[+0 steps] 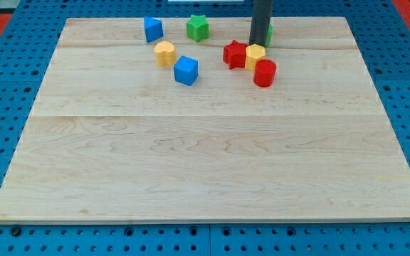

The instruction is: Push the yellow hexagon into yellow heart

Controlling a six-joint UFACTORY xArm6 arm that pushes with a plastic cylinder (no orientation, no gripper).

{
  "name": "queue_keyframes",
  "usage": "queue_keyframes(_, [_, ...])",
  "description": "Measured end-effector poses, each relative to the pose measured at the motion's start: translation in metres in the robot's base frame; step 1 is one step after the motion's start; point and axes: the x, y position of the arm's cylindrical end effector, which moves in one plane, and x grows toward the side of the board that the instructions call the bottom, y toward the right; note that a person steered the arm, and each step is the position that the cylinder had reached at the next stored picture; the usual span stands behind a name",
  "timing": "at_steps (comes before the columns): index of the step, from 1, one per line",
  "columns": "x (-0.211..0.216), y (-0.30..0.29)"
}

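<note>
The yellow hexagon sits near the view's top, right of centre, wedged between a red star on its left and a red cylinder at its lower right. The yellow heart lies well to the left of it, next to a blue cube. My tip stands just above the yellow hexagon, at its upper edge, touching or nearly touching it. The dark rod rises from there out of the view's top.
A blue block and a green star lie near the board's top edge. A green block is mostly hidden behind the rod. The wooden board lies on a blue pegboard.
</note>
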Motion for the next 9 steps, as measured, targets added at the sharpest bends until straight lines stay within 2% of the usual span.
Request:
queue_keyframes(2, [-0.009, 0.05])
queue_keyframes(3, [-0.037, 0.008])
queue_keyframes(5, [-0.037, 0.004])
queue_keyframes(7, [0.073, 0.013])
queue_keyframes(9, [0.068, -0.079])
